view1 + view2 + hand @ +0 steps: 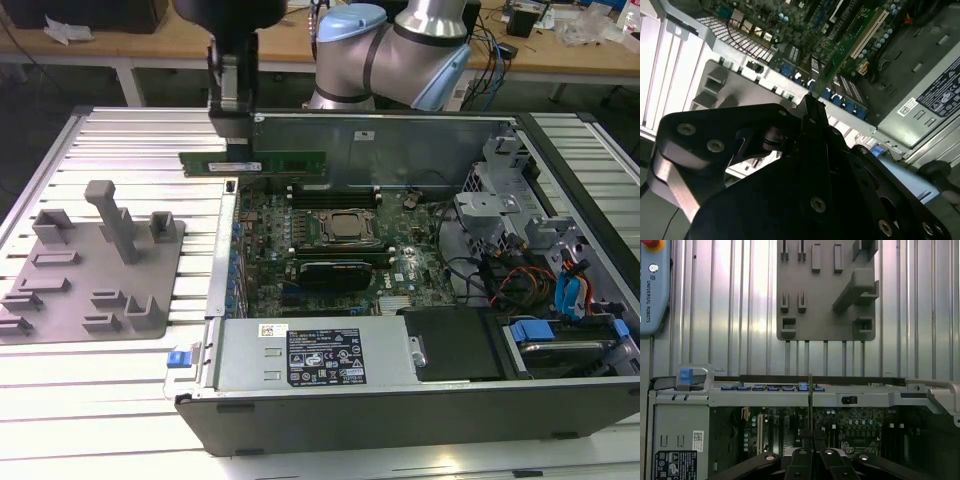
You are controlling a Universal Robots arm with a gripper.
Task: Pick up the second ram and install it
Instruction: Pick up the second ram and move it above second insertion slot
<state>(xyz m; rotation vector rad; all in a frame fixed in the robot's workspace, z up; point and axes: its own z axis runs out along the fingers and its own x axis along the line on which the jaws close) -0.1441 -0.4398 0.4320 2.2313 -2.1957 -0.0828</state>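
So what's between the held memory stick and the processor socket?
In the exterior view, long black memory slots lie between the memory stick, gripped by the tool, and the socket.

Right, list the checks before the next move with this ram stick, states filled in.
1. Second ram held between the fingers: ok.
2. Stick level in the exterior view: ok.
3. Clear of the grey fixture plate: ok.
4. Seated in a motherboard slot: not ok; it hangs over the case wall.
5. Free slot beside the processor socket: ok.
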